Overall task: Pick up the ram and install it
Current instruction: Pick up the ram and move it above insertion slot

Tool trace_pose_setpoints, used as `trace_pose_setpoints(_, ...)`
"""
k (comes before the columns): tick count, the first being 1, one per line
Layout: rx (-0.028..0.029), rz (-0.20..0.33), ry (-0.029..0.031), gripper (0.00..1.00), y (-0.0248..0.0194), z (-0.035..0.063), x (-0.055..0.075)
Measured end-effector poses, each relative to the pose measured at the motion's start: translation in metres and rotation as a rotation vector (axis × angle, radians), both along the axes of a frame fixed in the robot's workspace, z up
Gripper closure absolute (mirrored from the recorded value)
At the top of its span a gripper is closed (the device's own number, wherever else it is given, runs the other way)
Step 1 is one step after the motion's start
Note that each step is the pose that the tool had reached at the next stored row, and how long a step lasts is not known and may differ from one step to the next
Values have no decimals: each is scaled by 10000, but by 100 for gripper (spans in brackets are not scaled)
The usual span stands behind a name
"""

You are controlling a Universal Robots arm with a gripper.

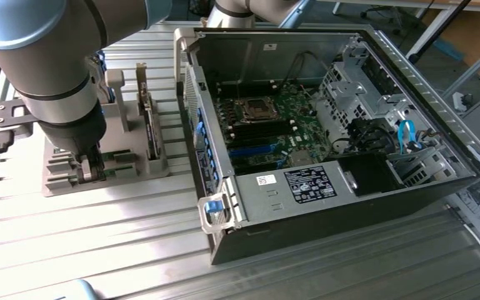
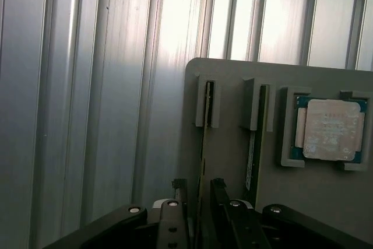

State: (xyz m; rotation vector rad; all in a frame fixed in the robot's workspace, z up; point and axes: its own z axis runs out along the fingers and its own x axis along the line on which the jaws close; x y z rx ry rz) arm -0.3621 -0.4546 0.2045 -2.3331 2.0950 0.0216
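Between pincer (image 2: pixel 199 193) tips, the ram (image 2: pixel 204 141)

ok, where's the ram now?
The ram stands on edge in a slot of the gray holder, straddled by the open gripper, on the exterior view's left of the computer case.
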Motion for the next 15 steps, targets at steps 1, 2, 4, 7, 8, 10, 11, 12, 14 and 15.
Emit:
trace_pose_setpoints(1,0,0,0,70,0,0,0)
trace_pose_setpoints(2,0,0,0,70,0,0,0)
trace_pose_setpoints(4,-5,-2,0,70,0,-1,-9)
trace_pose_setpoints(7,-5,-1,0,70,2,-1,-41)
trace_pose_setpoints(8,-5,-1,0,70,3,-1,-54)
trace_pose_setpoints(10,-6,0,1,70,3,-1,-75)
trace_pose_setpoints(11,-6,0,1,70,3,-1,-79)
trace_pose_setpoints(12,-6,1,0,70,3,-1,-79)
trace_pose_setpoints(14,-5,0,-1,70,4,-2,-80)
trace_pose_setpoints(15,-5,0,0,70,4,-1,-80)
